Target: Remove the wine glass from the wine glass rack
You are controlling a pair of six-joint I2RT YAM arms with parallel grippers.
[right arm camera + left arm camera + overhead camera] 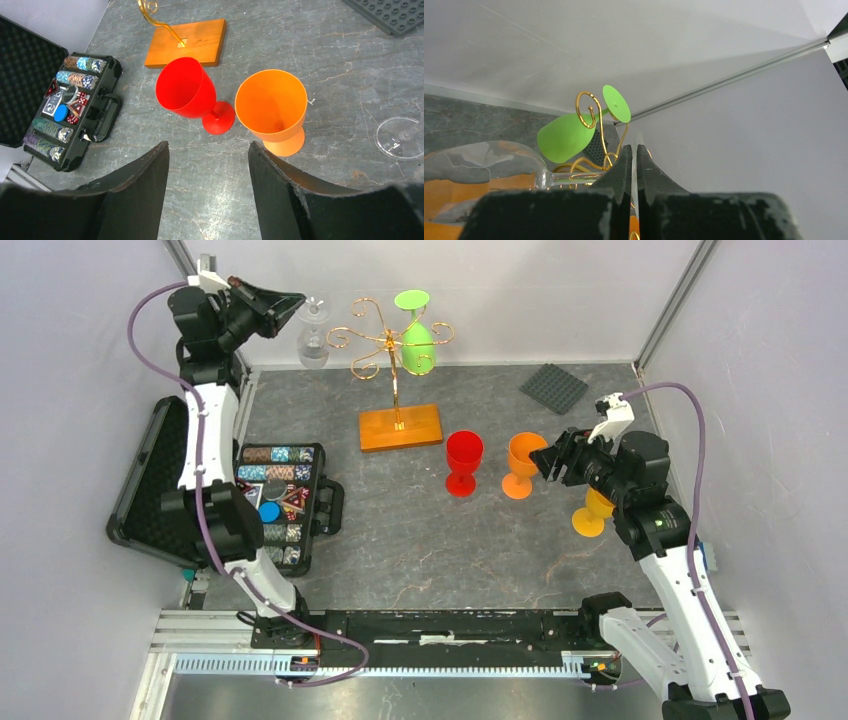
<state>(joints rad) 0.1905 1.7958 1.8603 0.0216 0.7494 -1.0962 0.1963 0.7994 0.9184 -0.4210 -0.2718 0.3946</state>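
The gold wine glass rack (392,340) stands on its wooden base (400,427) at the back of the table. A green wine glass (418,345) hangs upside down on its right side. A clear wine glass (313,338) hangs upside down just beside the rack's left scroll. My left gripper (288,306) is shut on its foot. In the left wrist view the foot's thin edge sits between my fingers (634,155), with the clear bowl (474,167) at the left and the green glass (566,137) behind. My right gripper (548,462) is open and empty near the orange glass.
A red glass (463,462), an orange glass (520,465) and a yellow-orange glass (592,515) stand upright at the right. A clear glass foot (400,144) shows in the right wrist view. An open poker chip case (270,505) lies at the left, and a grey studded plate (553,388) at the back right.
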